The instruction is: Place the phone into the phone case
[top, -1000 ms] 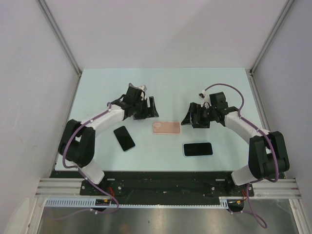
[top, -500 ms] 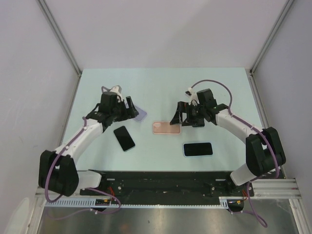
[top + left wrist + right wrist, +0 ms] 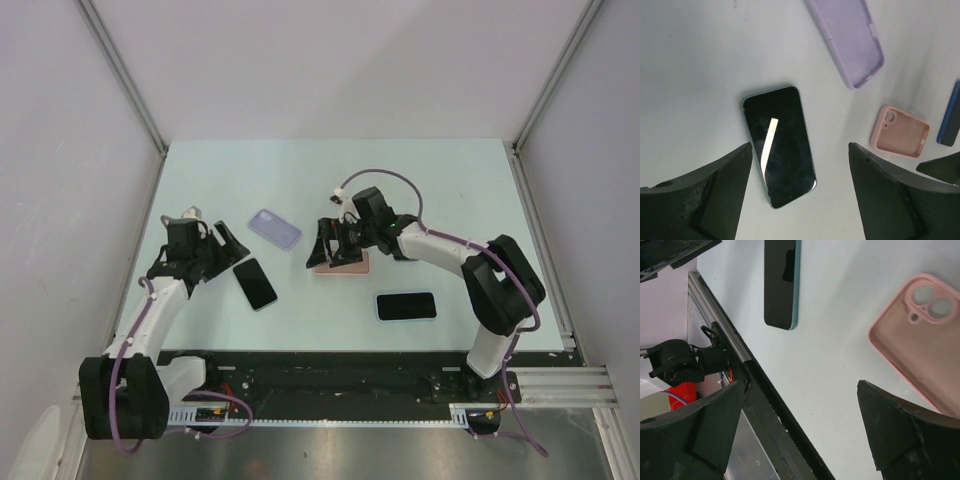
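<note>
From above we count three dark-screened phones and two empty cases: the black glass phone (image 3: 256, 283) lies just beside the left gripper (image 3: 226, 248), a teal-edged phone (image 3: 406, 306) sits nearer the front, a third lies mostly hidden under the right arm, a lilac silicone case (image 3: 274, 229) lies apart, and the right gripper (image 3: 325, 250) hangs over one end of the pink silicone case (image 3: 350, 264). The left wrist view shows that claw spread wide and empty, the black glass phone flat below it; we judge so thin a slab may skid from a pinch. The right wrist view shows the other claw wide and empty beside the pink silicone case, which a careless descent could shove askew.
</note>
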Motion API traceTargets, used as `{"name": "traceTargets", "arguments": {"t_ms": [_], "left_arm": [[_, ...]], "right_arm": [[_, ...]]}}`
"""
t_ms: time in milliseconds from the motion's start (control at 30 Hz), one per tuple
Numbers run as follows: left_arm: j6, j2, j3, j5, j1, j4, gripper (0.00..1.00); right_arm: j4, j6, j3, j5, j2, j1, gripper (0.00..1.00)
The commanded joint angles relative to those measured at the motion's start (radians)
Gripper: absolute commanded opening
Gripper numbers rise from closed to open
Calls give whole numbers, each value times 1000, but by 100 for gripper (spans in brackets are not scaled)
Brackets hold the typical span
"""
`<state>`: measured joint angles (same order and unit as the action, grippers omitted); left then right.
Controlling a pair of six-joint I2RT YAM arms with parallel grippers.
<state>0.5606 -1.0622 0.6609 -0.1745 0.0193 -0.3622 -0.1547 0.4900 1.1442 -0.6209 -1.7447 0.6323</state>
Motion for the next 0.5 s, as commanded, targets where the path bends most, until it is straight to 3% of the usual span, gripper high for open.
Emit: {"name": "traceTargets", "arguments": {"t_ms": [0,467], "left_arm": [[41,-16,-52,-123,-103,-9,82],[-21,-195,-55,-177,-153,17,80]], "right_arm": [[92,38,75,-22,-79,67,99],[248,68,152,-39,-291,150,98]]}}
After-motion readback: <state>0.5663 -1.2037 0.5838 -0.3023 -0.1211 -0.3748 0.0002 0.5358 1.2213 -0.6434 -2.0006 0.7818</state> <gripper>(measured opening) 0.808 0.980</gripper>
